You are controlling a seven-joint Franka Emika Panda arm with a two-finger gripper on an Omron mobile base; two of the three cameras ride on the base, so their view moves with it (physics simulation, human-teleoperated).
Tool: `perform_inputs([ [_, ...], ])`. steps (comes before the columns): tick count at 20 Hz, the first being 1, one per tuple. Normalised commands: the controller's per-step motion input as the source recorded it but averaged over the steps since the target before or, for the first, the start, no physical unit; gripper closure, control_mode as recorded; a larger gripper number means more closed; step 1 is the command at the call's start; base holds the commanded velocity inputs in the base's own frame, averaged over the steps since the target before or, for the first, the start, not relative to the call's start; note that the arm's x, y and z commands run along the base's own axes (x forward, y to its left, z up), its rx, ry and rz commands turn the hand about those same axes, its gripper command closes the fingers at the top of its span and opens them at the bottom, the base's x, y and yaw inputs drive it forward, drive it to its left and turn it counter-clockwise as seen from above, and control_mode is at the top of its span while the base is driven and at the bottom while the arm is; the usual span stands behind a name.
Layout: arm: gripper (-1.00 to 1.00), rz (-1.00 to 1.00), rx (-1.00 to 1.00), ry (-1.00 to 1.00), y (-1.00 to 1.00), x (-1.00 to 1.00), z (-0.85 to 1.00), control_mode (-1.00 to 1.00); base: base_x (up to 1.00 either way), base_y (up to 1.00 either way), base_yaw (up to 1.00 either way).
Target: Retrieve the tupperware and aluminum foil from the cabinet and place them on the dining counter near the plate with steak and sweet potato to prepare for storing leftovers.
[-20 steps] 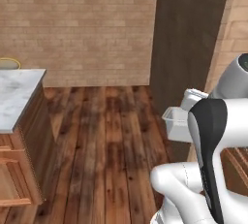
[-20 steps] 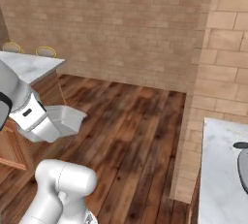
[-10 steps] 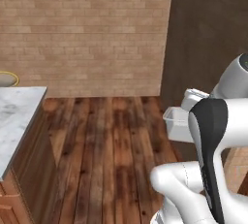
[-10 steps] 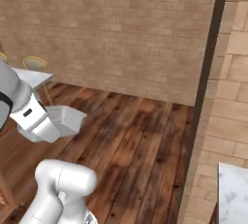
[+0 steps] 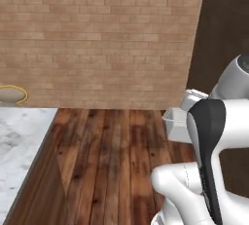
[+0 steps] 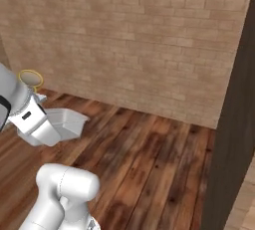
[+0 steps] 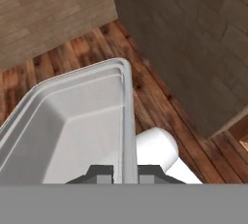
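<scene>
The gripper [image 7: 122,172] is clamped on one wall of the tub [image 7: 77,126], carried above the floor [image 5: 112,156]; next, likely reaching the marble counter [image 5: 19,136] and setting it down.

No readable text anywhere.
Brick wall [image 5: 97,39], wooden floor [image 6: 149,164] and tupperware [image 7: 82,126] carry no lettering, labels, numbers or signs.

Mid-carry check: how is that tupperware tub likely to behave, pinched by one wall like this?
The tupperware looks thin-walled and empty, so probably light. The tool is shut on one rim wall only, so the tub hangs off to one side and may pivot or sag. Its smooth translucent plastic could slip; the rimmed edge probably adds some stiffness.
</scene>
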Motion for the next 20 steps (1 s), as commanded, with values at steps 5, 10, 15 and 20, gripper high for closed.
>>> perform_inputs([
  [5,1.00,0.00,0.00,0.00,0.00,0.00,0.00,1.00,1.00,0.00,0.31],
  [10,1.00,0.00,0.00,0.00,0.00,0.00,0.00,1.00,1.00,0.00,0.35],
  [15,1.00,0.00,0.00,0.00,0.00,0.00,0.00,1.00,1.00,-0.03,0.38],
  [20,1.00,0.00,0.00,0.00,0.00,0.00,0.00,1.00,1.00,-0.04,0.38],
])
